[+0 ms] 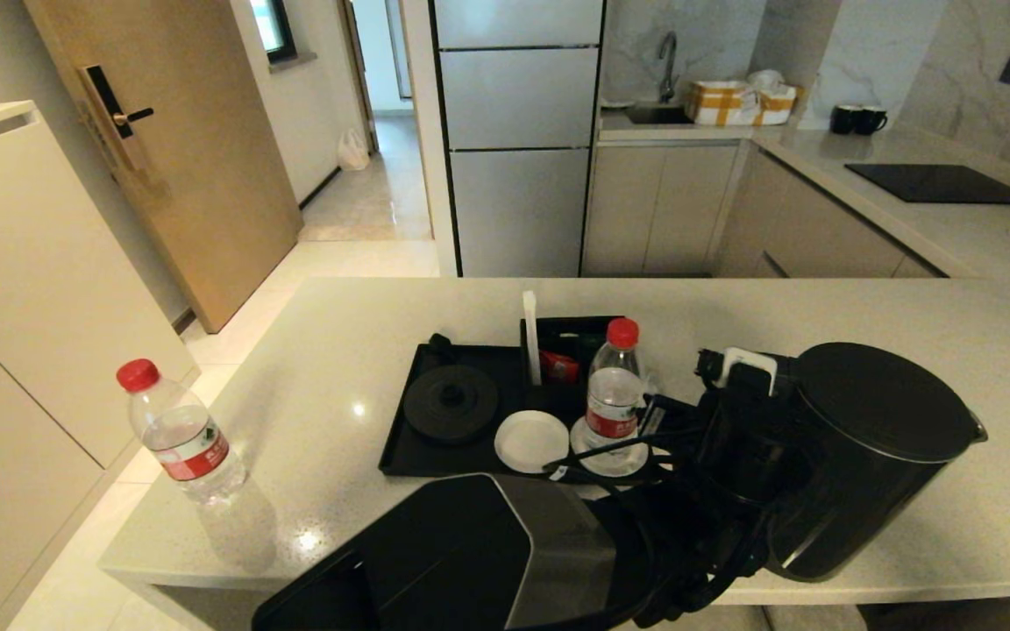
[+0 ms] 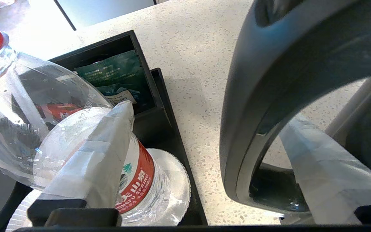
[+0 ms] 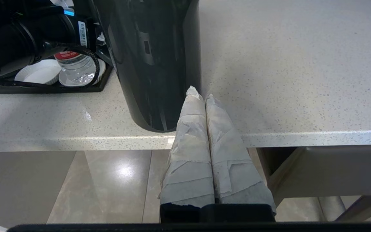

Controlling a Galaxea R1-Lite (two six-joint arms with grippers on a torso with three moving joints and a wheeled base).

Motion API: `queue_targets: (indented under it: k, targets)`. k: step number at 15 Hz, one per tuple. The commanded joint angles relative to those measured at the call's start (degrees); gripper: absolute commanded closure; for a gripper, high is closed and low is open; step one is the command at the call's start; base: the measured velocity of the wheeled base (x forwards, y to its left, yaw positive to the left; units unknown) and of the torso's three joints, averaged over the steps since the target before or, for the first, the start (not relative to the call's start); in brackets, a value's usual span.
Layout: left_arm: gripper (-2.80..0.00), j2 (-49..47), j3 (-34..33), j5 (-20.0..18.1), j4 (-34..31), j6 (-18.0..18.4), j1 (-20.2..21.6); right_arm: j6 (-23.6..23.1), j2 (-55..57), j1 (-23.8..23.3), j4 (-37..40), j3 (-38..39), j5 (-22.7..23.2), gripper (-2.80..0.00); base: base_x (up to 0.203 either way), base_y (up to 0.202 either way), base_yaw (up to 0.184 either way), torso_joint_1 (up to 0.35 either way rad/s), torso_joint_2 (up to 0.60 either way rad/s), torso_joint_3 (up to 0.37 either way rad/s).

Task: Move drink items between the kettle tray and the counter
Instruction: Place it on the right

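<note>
Black kettle (image 1: pixel 873 456) stands on the counter (image 1: pixel 821 307) at lower right, beside the tray (image 1: pixel 400 438); left gripper (image 2: pixel 204 141) spread astride its handle, not clamping; right gripper (image 3: pixel 204 96) pressed together, empty, high by the counter edge

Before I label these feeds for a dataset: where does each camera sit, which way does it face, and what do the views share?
Head view: on the robot's head, looking forward and down over the counter at the kettle tray; the left arm shows.
Left wrist view: behind the left gripper, open around the kettle's handle, beside the bottle on its coaster.
Right wrist view: behind the shut right gripper, held high by the counter edge, facing the kettle.
Shared: all three show kettle, tray bottle and counter.
</note>
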State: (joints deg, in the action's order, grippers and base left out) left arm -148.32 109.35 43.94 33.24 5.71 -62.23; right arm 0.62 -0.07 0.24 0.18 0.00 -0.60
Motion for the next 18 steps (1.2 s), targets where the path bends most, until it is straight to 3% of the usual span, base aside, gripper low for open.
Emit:
queue_targets:
  k: [1, 18]
  targets:
    - [-2.8, 0.4, -0.5, 0.3, 0.6, 0.0, -0.2, 0.0, 0.0, 0.0, 0.0, 0.0, 0.0, 0.0, 0.0, 0.0, 0.0, 0.0, 0.0, 0.0]
    - [-2.8, 2.3, -5.0, 0.3, 3.9, 0.3, -2.4, 0.0, 0.0, 0.0, 0.0, -0.1, 0.0, 0.0, 0.0, 0.0, 0.0, 0.0, 0.0, 0.0]
